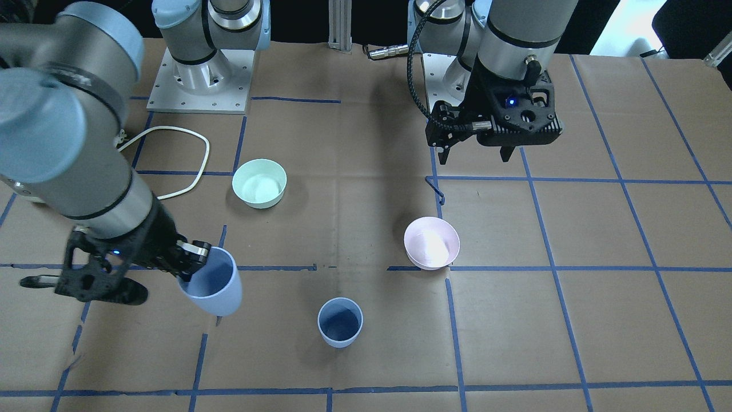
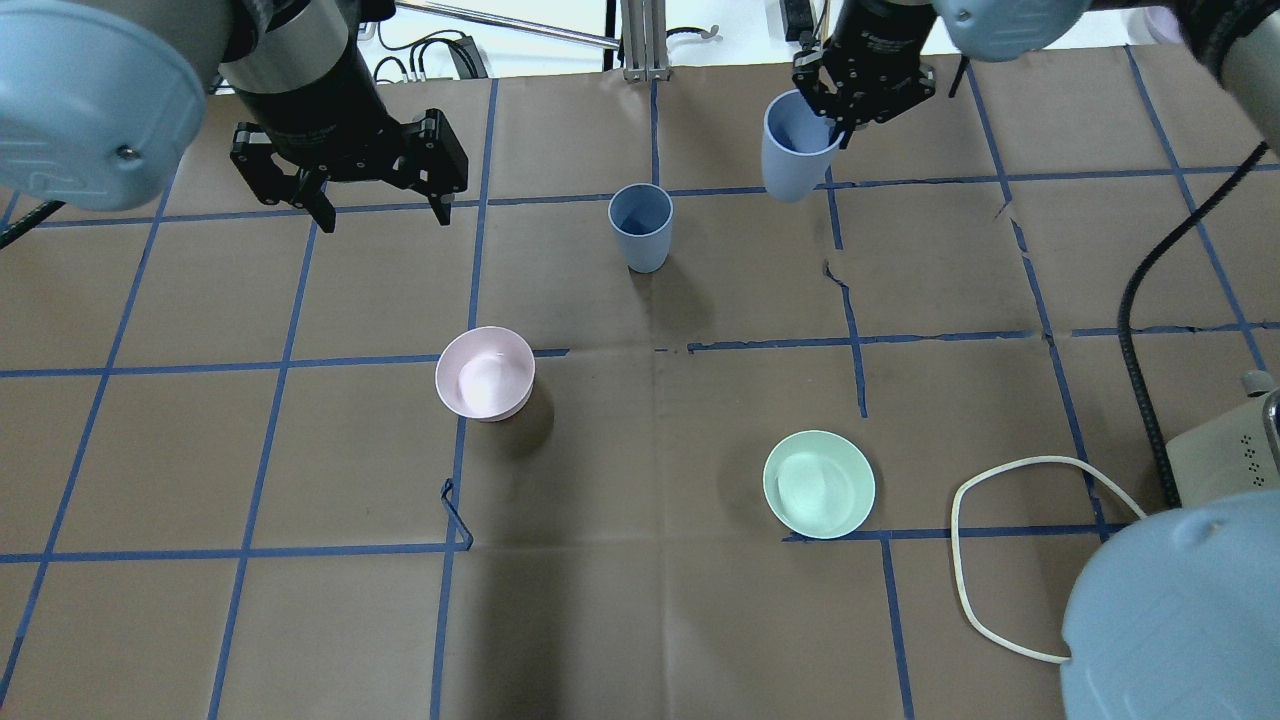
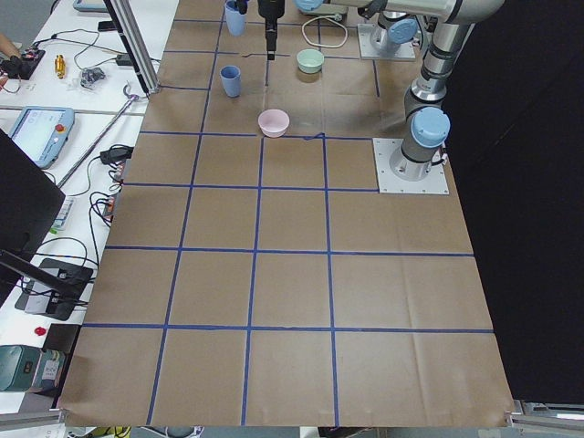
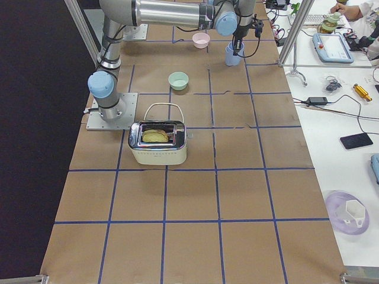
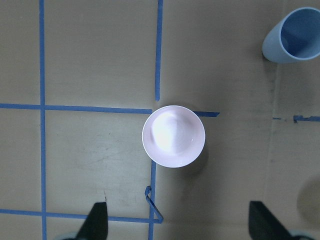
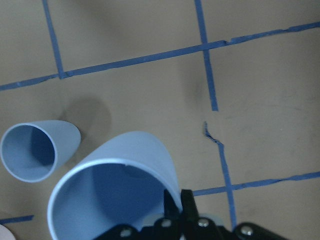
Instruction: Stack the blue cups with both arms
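With right gripper [image 2: 835, 122] clenched on tilted blue cup [image 2: 793, 155], carry to 8 o'clock, level, lower into standing blue cup [image 2: 640, 228]; left gripper [image 2: 380, 213] spread.

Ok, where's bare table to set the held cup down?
Bare paper lies on the left arm's side of the pink bowl and between it and the mint bowl. Crowded: the standing cup, near the held cup in the right hand.

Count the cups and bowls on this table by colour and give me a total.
Blue cups: 2, the standing cup and the lifted cup in the right gripper
Green bowl: 1
Pink bowl: 1
Total: 4
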{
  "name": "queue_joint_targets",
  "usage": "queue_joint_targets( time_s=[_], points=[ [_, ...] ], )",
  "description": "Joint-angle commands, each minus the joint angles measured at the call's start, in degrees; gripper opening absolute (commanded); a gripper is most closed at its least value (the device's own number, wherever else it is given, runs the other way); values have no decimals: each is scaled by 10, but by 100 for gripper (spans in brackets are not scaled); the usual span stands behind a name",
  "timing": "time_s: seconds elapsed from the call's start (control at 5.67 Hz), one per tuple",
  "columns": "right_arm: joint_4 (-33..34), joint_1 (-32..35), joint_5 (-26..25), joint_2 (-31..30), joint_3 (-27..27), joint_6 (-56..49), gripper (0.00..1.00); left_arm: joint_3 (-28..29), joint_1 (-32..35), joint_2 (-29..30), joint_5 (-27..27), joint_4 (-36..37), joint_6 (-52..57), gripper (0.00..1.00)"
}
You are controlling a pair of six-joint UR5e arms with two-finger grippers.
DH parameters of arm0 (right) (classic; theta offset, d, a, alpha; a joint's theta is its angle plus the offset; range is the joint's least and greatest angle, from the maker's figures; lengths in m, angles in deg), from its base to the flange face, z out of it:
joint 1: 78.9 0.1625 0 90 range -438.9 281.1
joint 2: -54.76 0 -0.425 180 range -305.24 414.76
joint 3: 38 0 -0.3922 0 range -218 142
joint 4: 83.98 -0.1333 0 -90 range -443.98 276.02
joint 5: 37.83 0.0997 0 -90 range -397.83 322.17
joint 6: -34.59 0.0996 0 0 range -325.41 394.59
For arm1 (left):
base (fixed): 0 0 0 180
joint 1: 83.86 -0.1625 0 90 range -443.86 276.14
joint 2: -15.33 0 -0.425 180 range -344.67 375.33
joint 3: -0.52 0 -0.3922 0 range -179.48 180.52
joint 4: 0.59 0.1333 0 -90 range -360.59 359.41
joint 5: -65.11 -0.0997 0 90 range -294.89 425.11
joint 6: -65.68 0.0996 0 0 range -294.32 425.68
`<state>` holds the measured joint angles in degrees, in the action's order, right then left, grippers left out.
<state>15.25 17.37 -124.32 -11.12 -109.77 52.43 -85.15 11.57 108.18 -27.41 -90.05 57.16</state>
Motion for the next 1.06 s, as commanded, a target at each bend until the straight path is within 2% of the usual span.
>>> queue_joint_targets(
  time_s=[0.0, 0.18, 0.88],
  points=[
    [7, 79, 2, 38, 51, 123, 8, -3, 0, -4, 1, 0, -11, 98],
    [8, 101, 1, 50, 56, 162, 8, -3, 0, -5, 1, 0, -11, 98],
    [44, 103, -3, 87, 53, 157, 8, -3, -1, -7, 1, 5, -12, 98]
  ],
)
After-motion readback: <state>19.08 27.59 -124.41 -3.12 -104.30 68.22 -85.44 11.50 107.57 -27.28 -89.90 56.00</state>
